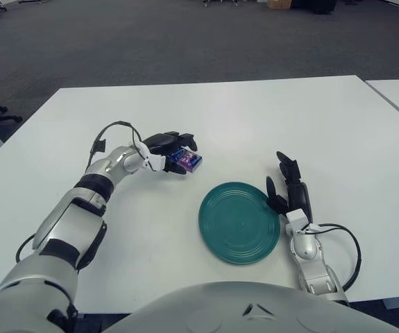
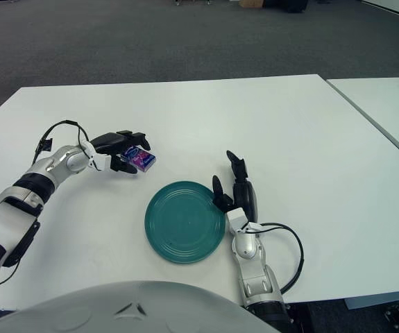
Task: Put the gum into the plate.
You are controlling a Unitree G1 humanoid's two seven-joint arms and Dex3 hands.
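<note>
The table (image 1: 206, 111) has a smooth, matt white top. The plate (image 1: 239, 222) is teal with a slight sheen and fine concentric ridges. The gum (image 1: 185, 159) pack looks like glossy printed wrapping. The left hand (image 1: 166, 149) and right hand (image 1: 289, 189) have black plastic-looking fingers, with arm shells of smooth silver-grey

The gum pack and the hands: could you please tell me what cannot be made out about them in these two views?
- Gum pack: its print is too small to read in either view, and the left hand open around it covers its near end.
- Contact with the white table: whether the pack is lifted cannot be told.
- Right hand beside the green plate: its palm faces away.
</note>
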